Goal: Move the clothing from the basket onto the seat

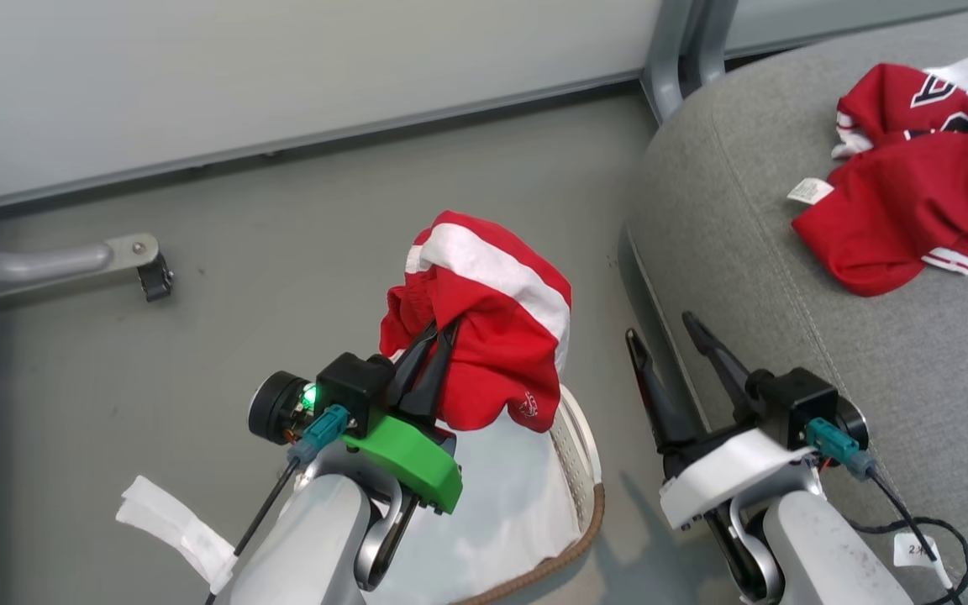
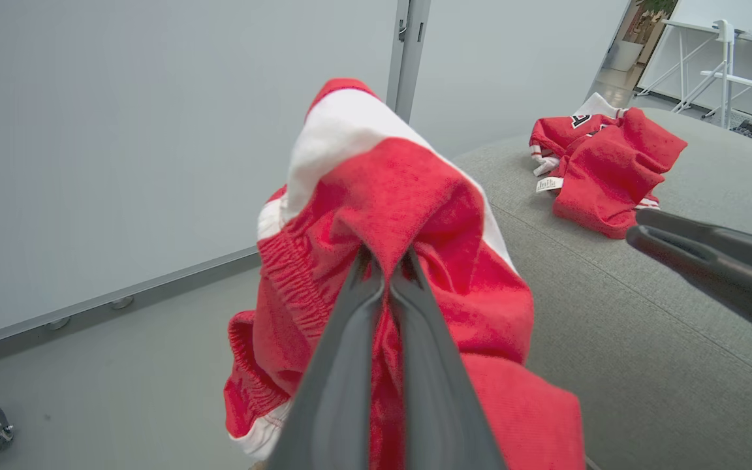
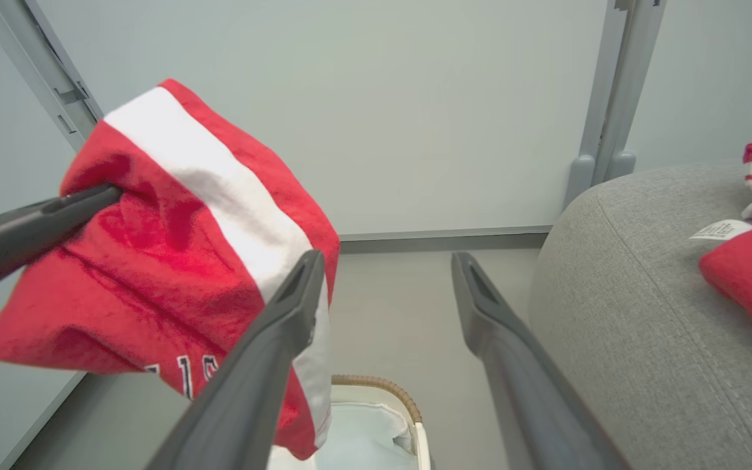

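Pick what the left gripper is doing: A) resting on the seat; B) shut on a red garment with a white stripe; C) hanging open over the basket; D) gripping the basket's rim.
B: the left gripper is closed on the red garment, held above the basket.

We see bright, even, diffuse light in all three views, with no hard glare. In the head view, the floor (image 1: 282,277) carries only soft shadows: a faint one just right of the basket (image 1: 591,458) and a darker band under the edge of the seat (image 1: 753,277). A small green light (image 1: 309,397) glows on the left wrist. In the left wrist view, the left end effector (image 2: 386,261) looks large and slightly soft, and the far room (image 2: 709,59) is washed pale. In the right wrist view, a wall post (image 3: 43,65) leans with wide-angle distortion.
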`<state>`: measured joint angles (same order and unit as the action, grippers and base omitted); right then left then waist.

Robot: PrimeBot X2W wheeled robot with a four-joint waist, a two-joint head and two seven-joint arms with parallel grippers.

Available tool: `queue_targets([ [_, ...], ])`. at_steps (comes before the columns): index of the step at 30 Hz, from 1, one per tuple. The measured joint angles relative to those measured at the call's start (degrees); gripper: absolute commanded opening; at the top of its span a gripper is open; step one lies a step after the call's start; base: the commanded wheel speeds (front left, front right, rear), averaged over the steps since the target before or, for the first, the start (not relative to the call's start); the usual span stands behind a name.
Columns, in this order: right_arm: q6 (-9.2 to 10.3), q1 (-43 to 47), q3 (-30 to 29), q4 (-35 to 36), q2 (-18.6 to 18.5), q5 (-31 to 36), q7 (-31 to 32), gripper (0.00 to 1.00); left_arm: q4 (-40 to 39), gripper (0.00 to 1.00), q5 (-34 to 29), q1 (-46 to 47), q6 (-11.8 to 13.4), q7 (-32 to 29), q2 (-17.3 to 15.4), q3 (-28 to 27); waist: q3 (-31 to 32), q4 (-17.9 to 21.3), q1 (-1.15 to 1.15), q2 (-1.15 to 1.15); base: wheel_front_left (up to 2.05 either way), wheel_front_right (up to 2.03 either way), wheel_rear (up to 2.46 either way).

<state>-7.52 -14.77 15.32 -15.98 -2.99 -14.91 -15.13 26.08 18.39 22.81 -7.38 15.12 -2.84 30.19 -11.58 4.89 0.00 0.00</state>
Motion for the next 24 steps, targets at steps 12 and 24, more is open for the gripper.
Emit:
queue_targets([
  [12, 0.00, 4.7, 3.0, -0.7, 0.1, 0.4, 0.0, 1.00, -8.1, 0.00, 2.3, -3.0, 0.0, 0.0, 0.0, -2.2, 7.2, -1.4, 0.00, 0.00, 0.00, 0.00, 0.00],
  [24, 0.00, 1.2, 14.5, 0.1, -2.1, 8.3, 0.0, 1.00, -9.4, 0.00, 3.7, -3.3, 0.2, 0.0, 0.0, 0.0, 8.9, -2.7, 0.00, 0.00, 0.00, 0.00, 0.00],
])
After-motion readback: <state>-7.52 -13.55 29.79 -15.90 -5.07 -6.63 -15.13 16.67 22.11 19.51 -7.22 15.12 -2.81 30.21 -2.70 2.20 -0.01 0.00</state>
